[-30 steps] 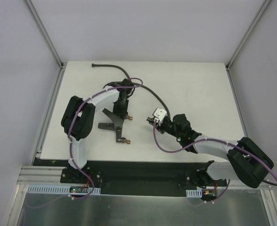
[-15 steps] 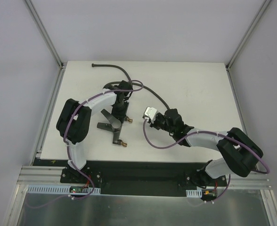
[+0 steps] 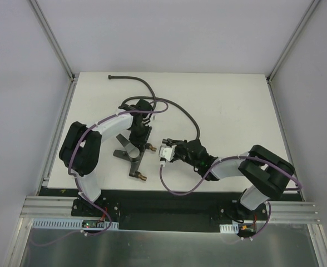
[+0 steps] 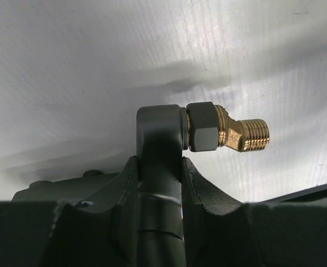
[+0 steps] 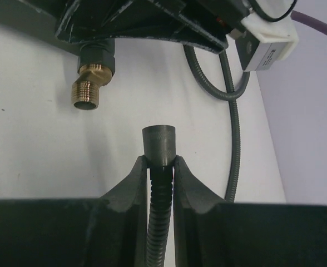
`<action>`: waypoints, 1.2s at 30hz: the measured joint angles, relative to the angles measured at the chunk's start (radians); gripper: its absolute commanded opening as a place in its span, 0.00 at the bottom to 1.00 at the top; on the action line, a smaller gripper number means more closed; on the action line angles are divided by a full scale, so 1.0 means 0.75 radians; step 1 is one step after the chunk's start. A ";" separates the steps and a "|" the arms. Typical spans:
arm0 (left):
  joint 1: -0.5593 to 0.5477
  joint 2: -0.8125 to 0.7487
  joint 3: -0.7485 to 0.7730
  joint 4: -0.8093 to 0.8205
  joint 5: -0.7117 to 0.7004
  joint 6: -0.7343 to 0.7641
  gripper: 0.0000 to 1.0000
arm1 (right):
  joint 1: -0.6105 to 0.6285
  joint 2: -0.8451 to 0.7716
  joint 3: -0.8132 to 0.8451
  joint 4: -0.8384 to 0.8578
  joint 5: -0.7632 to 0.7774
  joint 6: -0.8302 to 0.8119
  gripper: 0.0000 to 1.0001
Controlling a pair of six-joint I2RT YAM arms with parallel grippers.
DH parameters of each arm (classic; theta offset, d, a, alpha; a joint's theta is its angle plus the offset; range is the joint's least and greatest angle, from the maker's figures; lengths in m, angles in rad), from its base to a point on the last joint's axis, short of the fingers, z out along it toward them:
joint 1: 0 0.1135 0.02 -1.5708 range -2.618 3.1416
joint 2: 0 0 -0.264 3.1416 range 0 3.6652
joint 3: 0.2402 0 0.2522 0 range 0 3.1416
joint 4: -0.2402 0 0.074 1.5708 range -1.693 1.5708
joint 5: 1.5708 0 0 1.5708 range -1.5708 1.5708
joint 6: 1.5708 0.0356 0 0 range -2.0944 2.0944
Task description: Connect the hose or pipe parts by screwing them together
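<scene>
The left gripper [image 4: 159, 169] clamps a leg of the forked fitting [image 4: 159, 125] toward seven o'clock on the table [image 3: 230, 100]; the right gripper [image 5: 159, 167] pinches the hose [image 5: 159, 222] just behind its end nut [image 5: 158, 142]. The brass thread [image 5: 88, 92] sits apart at eight o'clock from that nut, so a skewed approach could cross-thread them.

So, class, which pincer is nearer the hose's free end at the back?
Left. Left pincer, on the fitting, sits nearer the hose's free end; right pincer farther forward.
</scene>
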 measured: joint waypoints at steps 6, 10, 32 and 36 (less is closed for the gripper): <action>0.014 -0.022 -0.003 -0.021 0.033 0.037 0.00 | 0.036 0.066 -0.056 0.103 0.100 -0.162 0.01; 0.036 -0.029 -0.003 -0.025 0.055 0.037 0.00 | 0.085 0.090 -0.055 0.120 0.159 -0.243 0.01; 0.062 -0.030 -0.004 -0.015 0.062 -0.011 0.00 | 0.199 0.248 0.070 0.073 0.304 -0.270 0.01; 0.062 -0.030 -0.006 -0.012 0.063 -0.013 0.00 | 0.200 0.259 0.092 0.049 0.304 -0.251 0.01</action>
